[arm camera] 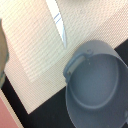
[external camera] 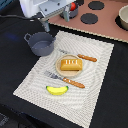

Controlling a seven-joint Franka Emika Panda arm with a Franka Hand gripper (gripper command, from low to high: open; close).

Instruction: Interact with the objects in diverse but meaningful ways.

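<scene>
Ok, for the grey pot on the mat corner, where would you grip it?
Probably the rim of the grey pot from above, one finger inside the wall: it stands upright, open and looks empty. Its side handle is a thin loop, a harder target. The gripper hovers just above.

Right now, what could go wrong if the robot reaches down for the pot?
The empty grey metal pot sits at the corner of the pale woven placemat, so a push might slide it off. The pincer could bump the rim instead of gripping it, and might drag the mat, shaking the golden bread loaf.
</scene>
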